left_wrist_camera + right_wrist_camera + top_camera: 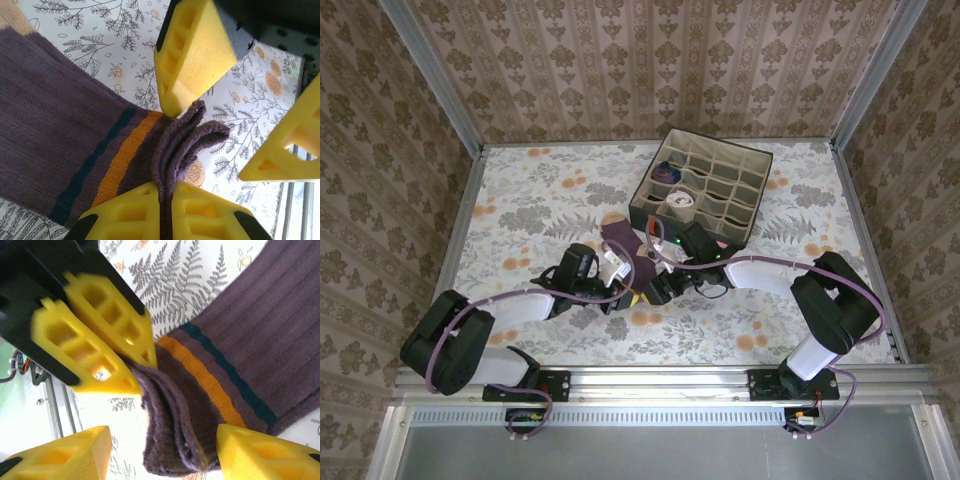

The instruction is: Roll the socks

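Note:
A purple sock [60, 130] with an orange and a teal stripe near its cuff lies on the floral table; it appears in the top view as a dark strip [620, 238]. My left gripper [167, 189] is shut on the folded layers of the sock's cuff. Its fingers [107, 347] pinch the cuff in the right wrist view. My right gripper [162, 452] is open, one finger on each side of the cuff's free end [175, 440], not squeezing it. The sock's leg [260, 325] stretches away up and left. Both grippers meet at the table's middle [645, 285].
A grey fabric box [752, 160] with beige grid cells stands at the back right, holding a rolled purple sock [667, 172] and a rolled white sock [678, 203]. Wallpapered walls enclose the table. A metal rail [670, 378] runs along the near edge.

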`<state>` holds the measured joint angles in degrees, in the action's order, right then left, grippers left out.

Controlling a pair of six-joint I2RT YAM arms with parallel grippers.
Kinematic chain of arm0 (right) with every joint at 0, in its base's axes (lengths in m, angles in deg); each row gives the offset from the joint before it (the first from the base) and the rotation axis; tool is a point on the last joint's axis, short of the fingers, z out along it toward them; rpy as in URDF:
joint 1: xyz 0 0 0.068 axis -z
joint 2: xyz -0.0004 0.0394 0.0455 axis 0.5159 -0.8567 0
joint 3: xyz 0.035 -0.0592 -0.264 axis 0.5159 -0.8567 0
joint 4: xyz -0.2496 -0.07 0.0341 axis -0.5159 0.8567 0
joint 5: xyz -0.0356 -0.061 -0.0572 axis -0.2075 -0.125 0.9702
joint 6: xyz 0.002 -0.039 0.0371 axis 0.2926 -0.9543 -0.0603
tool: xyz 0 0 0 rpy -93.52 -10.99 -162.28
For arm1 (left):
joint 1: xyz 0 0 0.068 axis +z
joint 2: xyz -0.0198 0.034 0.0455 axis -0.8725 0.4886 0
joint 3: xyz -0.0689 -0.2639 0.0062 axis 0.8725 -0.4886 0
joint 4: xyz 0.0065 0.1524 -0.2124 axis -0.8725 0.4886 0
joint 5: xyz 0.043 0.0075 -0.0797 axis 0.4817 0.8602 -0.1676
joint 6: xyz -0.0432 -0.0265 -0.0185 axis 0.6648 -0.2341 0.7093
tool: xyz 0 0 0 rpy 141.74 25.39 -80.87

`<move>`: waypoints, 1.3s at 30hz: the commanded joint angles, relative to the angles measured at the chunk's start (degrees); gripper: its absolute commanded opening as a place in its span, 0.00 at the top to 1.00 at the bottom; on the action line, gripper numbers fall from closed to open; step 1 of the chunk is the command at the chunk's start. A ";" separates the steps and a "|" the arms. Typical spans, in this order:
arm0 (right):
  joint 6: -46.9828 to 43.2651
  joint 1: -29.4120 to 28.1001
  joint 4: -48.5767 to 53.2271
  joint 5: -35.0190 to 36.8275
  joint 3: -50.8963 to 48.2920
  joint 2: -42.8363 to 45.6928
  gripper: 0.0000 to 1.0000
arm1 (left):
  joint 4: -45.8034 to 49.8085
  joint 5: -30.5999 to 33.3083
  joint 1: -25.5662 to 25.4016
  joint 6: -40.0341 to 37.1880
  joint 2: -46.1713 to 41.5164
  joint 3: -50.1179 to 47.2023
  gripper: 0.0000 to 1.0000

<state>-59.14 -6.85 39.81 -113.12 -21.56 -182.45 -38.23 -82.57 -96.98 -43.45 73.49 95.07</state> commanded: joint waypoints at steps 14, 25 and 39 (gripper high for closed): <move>2.44 -0.06 -2.82 -2.94 -1.54 3.94 0.54 | 3.27 1.34 0.57 4.66 -8.69 -1.43 1.00; 4.41 -0.03 4.88 0.38 5.42 -4.06 0.80 | -5.02 0.30 5.82 7.55 -2.29 -4.80 1.00; 5.98 -0.21 7.19 7.03 9.23 -8.07 0.60 | -14.01 0.18 7.34 4.16 11.05 -3.94 1.00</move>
<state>-53.96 -6.85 45.01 -108.81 -13.28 -191.04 -50.56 -81.90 -89.57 -37.51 83.50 90.85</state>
